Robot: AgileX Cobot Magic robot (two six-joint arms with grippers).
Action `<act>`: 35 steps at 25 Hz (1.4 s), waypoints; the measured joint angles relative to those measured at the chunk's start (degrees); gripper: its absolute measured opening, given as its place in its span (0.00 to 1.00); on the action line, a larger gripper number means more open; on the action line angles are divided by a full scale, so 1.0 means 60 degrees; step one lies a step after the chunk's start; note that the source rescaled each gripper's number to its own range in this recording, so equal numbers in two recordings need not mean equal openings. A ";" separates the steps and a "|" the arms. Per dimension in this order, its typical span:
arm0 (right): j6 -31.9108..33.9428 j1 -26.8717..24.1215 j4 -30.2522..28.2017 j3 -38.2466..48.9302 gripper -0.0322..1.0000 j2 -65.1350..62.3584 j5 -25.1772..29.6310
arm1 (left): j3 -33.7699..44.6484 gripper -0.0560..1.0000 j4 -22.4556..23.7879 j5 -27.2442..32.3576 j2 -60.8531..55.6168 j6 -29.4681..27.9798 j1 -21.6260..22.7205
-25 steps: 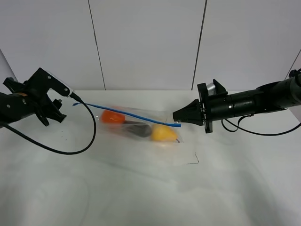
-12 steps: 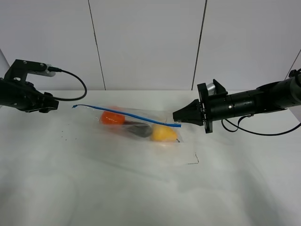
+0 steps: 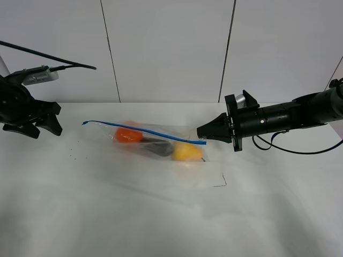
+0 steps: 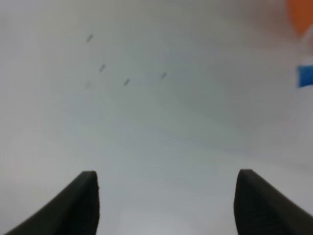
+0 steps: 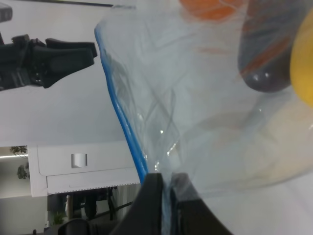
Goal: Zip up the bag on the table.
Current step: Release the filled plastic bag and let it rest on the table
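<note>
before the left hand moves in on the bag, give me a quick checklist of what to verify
1. Right hand shut on the end of the bag: ok, pinching the corner by the blue seal strip.
2. Left hand open: ok, its fingers are spread wide in the wrist view.
3. Left hand at the strip's free end: not ok, it is off to the side, apart from the bag.
4. Strip lying fairly straight: ok.
5. Seal already closed along its length: cannot tell.
</note>
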 joint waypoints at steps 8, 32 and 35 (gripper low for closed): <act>0.0000 0.0000 0.0000 0.0000 0.03 0.0000 0.0000 | -0.0641 0.80 0.0306 0.0913 0.0083 -0.0566 0.0000; 0.0000 0.0000 -0.0027 0.0000 0.03 0.0000 0.0000 | -0.0543 1.00 0.1719 0.3271 -0.0081 -0.1819 -0.0736; 0.0000 0.0000 -0.0027 0.0000 0.03 0.0000 0.0000 | 0.0070 1.00 0.1751 0.3271 -0.0823 -0.1827 -0.0726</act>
